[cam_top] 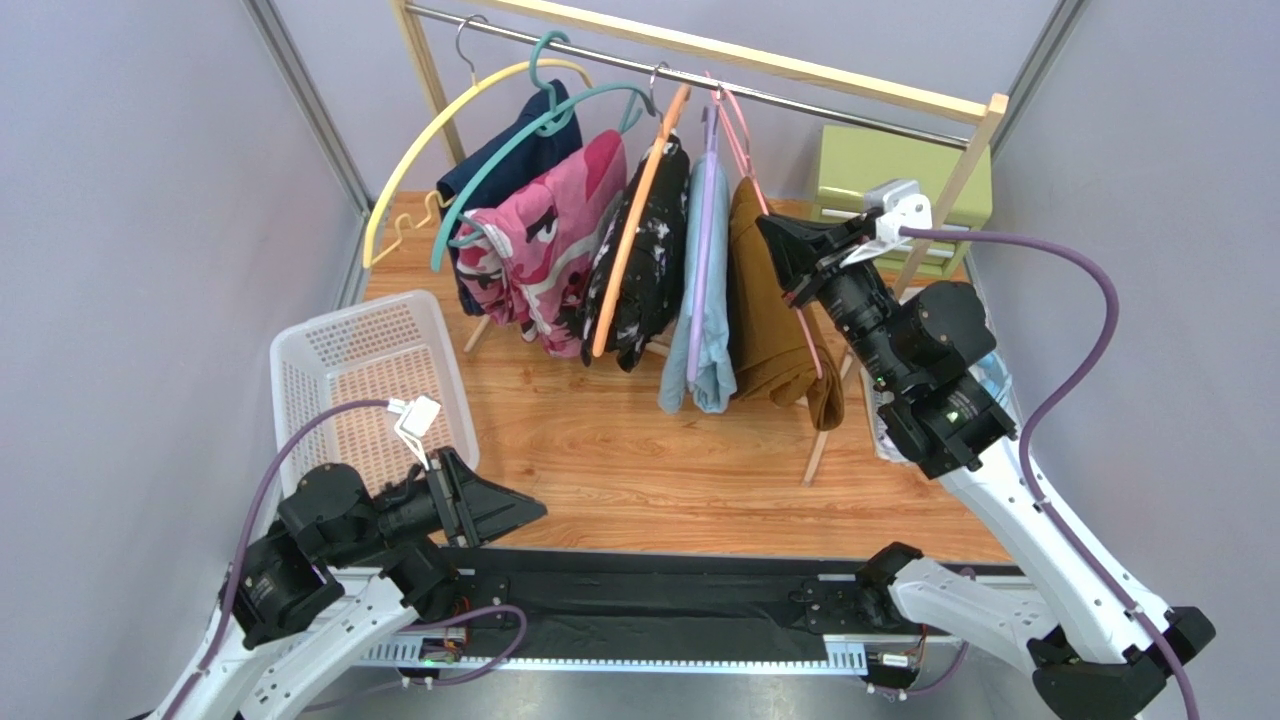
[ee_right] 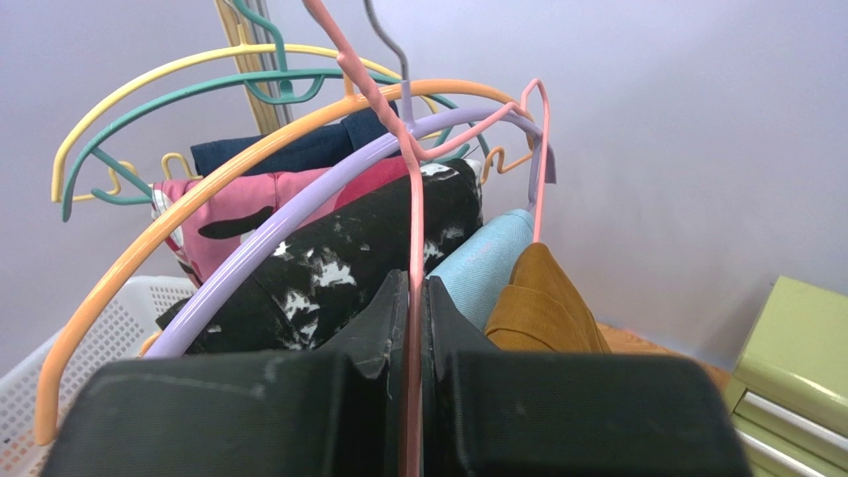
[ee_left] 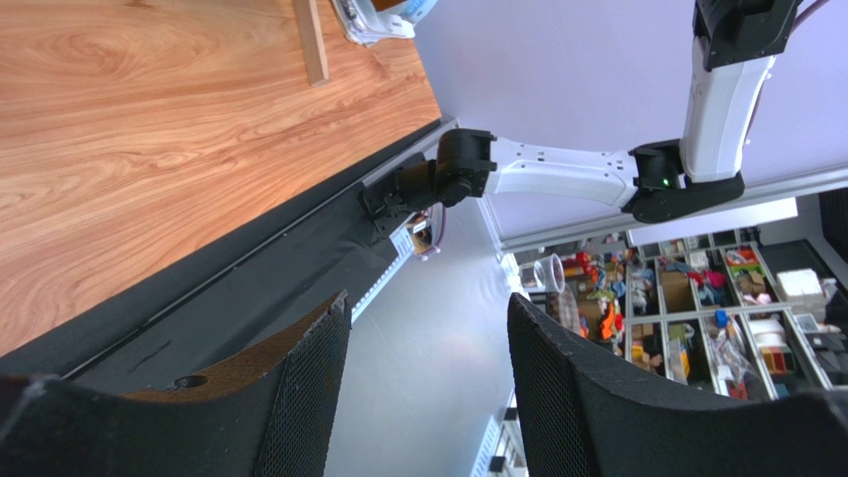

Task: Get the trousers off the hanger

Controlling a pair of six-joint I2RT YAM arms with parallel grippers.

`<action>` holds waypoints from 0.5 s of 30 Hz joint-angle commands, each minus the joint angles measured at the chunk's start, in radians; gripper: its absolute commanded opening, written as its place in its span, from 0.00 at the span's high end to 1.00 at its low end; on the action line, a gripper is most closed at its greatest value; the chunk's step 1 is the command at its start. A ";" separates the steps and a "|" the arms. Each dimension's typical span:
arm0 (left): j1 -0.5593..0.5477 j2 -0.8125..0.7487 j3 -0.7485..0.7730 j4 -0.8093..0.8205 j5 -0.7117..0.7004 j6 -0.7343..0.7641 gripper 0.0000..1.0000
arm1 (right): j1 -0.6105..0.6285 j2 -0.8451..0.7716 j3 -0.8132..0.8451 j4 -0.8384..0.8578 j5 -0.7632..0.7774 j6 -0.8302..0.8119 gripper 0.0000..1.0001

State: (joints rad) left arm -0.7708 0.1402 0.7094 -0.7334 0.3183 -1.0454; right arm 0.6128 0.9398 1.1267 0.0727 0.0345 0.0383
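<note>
Near left, our left gripper (cam_top: 522, 510) hovers over the table (cam_top: 631, 450) edge, fingers spread and empty. Farther right, our right gripper (cam_top: 781, 248) pinches the hanger (ee_right: 414, 229) wire, and the trousers (cam_top: 766, 315) hang on it just right of the middle of the far rail (cam_top: 842, 110).

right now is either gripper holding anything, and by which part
The right gripper is shut on the pink hanger, pinching one thin wire arm below its hook. The left gripper is open and holds nothing.
</note>
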 commanded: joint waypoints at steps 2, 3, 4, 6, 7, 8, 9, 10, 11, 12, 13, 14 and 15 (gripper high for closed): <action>-0.002 0.093 0.051 0.129 0.103 0.033 0.34 | 0.010 -0.079 0.148 0.015 0.047 0.168 1.00; -0.004 0.129 0.059 0.143 0.120 0.039 0.34 | 0.010 -0.084 0.163 -0.043 0.050 0.198 1.00; -0.004 0.148 0.082 0.156 0.139 0.056 0.34 | 0.010 -0.094 0.176 -0.068 0.054 0.246 1.00; -0.004 0.212 0.114 0.186 0.192 0.080 0.34 | 0.010 -0.104 0.226 -0.186 0.085 0.299 1.00; -0.004 0.235 0.155 0.190 0.209 0.106 0.34 | 0.010 -0.107 0.248 -0.224 0.096 0.317 1.00; -0.004 0.255 0.177 0.190 0.234 0.125 0.34 | 0.010 -0.110 0.277 -0.299 0.108 0.362 1.00; -0.002 0.295 0.199 0.193 0.248 0.140 0.34 | 0.010 -0.116 0.294 -0.338 0.111 0.380 1.00; -0.004 0.315 0.243 0.193 0.261 0.168 0.35 | 0.010 -0.116 0.307 -0.376 0.116 0.406 1.00; -0.004 0.334 0.265 0.198 0.283 0.177 0.35 | 0.010 -0.119 0.324 -0.448 0.122 0.438 1.00; -0.004 0.369 0.284 0.198 0.288 0.186 0.36 | 0.010 -0.130 0.329 -0.477 0.125 0.462 1.00; -0.004 0.384 0.323 0.204 0.292 0.194 0.36 | 0.010 -0.134 0.329 -0.506 0.127 0.481 1.00; -0.004 0.400 0.340 0.213 0.301 0.206 0.37 | 0.010 -0.139 0.332 -0.561 0.125 0.515 1.00; -0.005 0.429 0.355 0.227 0.309 0.209 0.37 | 0.010 -0.148 0.340 -0.594 0.128 0.532 1.00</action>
State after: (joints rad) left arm -0.7708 0.5030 0.9813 -0.5842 0.5476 -0.9119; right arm 0.6147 0.8379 1.3903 -0.4305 0.1463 0.4118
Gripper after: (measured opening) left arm 0.638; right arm 0.027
